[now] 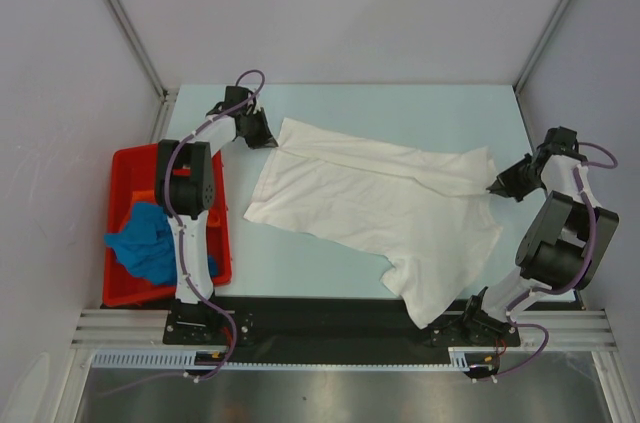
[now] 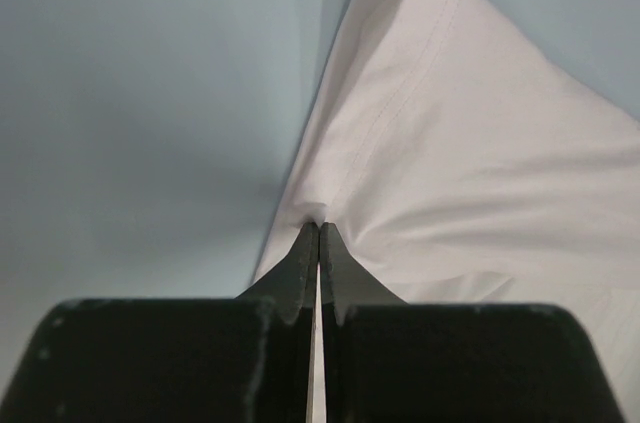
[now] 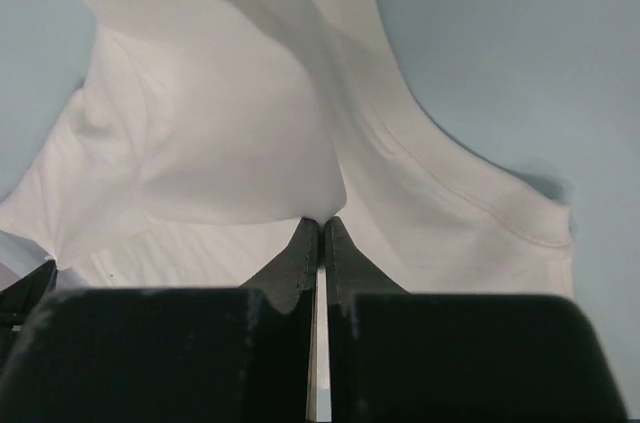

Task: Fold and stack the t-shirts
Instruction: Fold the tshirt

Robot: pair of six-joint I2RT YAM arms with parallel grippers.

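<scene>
A white t-shirt lies spread and rumpled across the pale blue table, one part hanging over the near edge. My left gripper is shut on its far left corner; in the left wrist view the black fingertips pinch a hemmed fold of the white t-shirt. At the shirt's right end my right gripper is shut on the cloth, and in the right wrist view its tips clamp a fold of the white t-shirt. A blue t-shirt sits in the bin.
A red bin stands at the table's left edge beside the left arm. Grey walls and metal frame posts close in the table on three sides. A black rail runs along the near edge.
</scene>
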